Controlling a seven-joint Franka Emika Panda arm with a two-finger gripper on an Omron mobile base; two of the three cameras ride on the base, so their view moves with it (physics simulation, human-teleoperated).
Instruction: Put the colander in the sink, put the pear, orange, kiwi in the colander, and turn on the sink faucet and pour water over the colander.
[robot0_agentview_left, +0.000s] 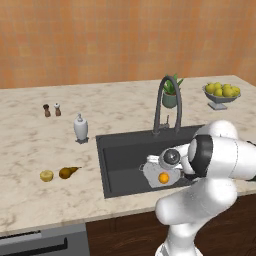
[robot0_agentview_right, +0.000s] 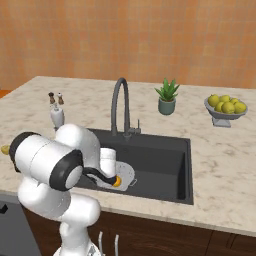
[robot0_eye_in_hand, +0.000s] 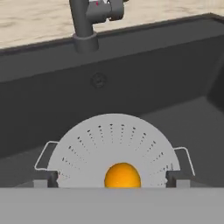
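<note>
The orange (robot0_eye_in_hand: 122, 176) lies in the colander (robot0_eye_in_hand: 113, 144) near the sink's (robot0_agentview_left: 120, 150) front edge, directly beneath the end effector (robot0_eye_in_hand: 113, 180), whose jaws stand wide and empty. The pear (robot0_agentview_left: 68, 172) and kiwi (robot0_agentview_left: 46, 175) wait well left on the tabletop (robot0_agentview_left: 50, 145) near its front edge, the pear's neck pointing right toward the sink

Flat, even rendered light, bright overall, no clear source direction. Marble counter (robot0_agentview_left: 60, 150) evenly lit, no glare. Sink (robot0_agentview_left: 125, 150) reads darkest, walls shaded, faint soft shadow under the colander (robot0_eye_in_hand: 113, 148). Small contact shadow at the soap bottle (robot0_agentview_left: 81, 127) toward 6 o'clock. Orange (robot0_eye_in_hand: 122, 175) has a soft highlight. Low resolution, edges jaggy, mild softness in hand view; no motion blur, no edge distortion.
</note>
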